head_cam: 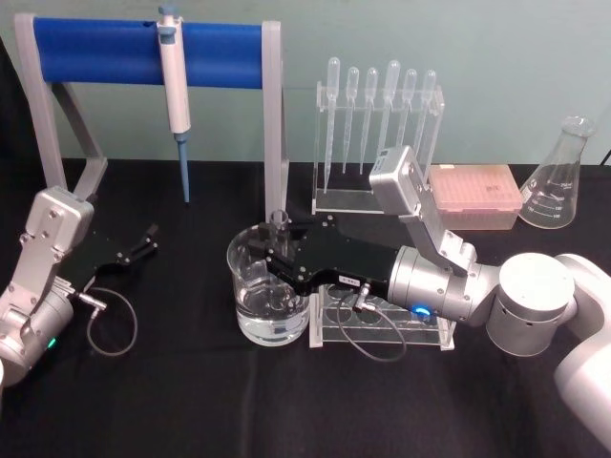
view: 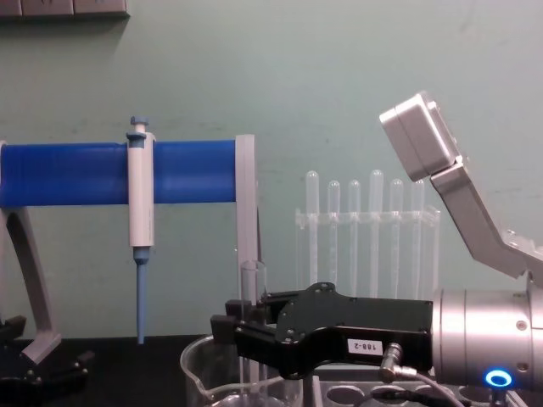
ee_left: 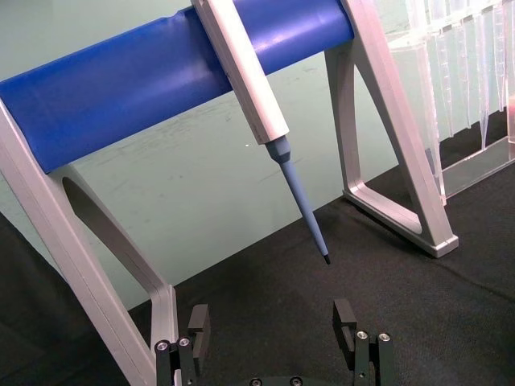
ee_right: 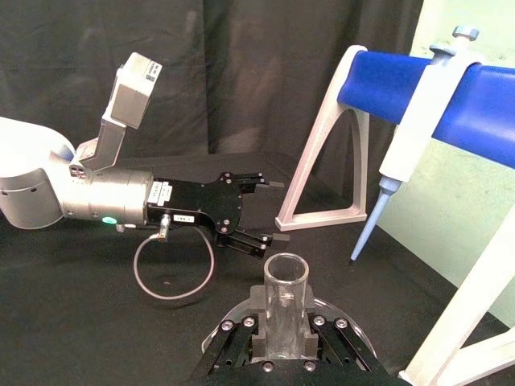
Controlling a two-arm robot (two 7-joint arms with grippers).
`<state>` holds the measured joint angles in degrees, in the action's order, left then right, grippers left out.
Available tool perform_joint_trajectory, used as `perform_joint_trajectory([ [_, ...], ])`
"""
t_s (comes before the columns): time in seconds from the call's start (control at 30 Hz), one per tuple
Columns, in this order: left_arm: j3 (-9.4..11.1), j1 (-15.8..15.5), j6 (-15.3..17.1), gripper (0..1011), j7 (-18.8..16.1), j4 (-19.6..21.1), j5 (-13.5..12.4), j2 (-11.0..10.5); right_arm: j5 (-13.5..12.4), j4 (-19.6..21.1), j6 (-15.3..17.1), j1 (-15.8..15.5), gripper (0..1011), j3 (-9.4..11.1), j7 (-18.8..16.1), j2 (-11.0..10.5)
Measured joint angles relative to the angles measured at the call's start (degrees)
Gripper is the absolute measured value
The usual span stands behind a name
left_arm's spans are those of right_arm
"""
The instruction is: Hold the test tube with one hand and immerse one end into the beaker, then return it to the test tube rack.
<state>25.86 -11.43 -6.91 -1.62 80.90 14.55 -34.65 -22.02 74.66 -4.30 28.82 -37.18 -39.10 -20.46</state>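
Test tube upright, mouth up, base in beaker, gripped by right gripper, left gripper open far left

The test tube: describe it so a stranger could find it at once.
By the blue-barred stand sits a wide glass beaker. Upright in it, the right gripper holds the clear test tube with an open rimmed mouth, unlike the bulb-topped pipettes behind.

R gripper on tube, upright — in beaker

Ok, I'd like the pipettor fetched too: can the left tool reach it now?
Probably yes: the left tool is open, points toward the hanging pipettor, and nothing stands between them.
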Motion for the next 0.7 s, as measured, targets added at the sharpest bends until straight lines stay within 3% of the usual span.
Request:
perform_joint_trajectory([
  [0.7, 0.0, 0.0, 0.0, 1000, 0.0, 0.0, 0.0, 0.0, 0.0, 0.0, 0.0, 0.0, 226, 0.0, 0.0, 0.0],
])
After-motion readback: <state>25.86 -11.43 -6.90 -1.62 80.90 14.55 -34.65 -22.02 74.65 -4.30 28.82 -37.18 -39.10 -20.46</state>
